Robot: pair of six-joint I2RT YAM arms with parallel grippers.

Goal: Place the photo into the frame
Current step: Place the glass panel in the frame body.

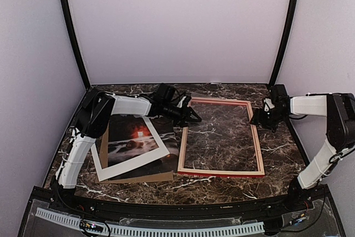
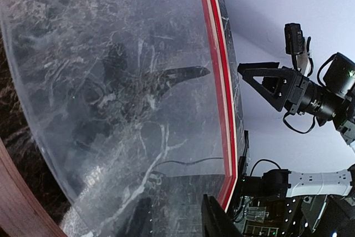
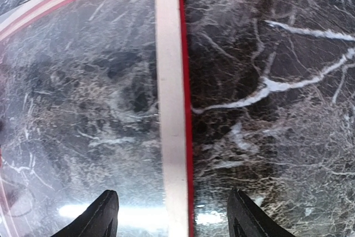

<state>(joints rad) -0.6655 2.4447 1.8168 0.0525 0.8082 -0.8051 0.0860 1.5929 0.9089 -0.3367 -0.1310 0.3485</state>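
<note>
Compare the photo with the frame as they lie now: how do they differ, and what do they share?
The photo is a solid dark print with an orange glow; the frame is a thin-railed outline, marble showing through it. The photo lies partly under a white mat board; a clear plastic sheet lies across the frame's opening. The photo sits left, the frame centre-right. Both are rectangular and lie flat on the table.

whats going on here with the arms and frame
Both arms are at the frame, which lies flat on the marble table, pale back up. The right gripper is open, fingers straddling the right rail; the left gripper sits by the far left corner. The photo lies to the left under a white mat board, not yet in the frame.
</note>
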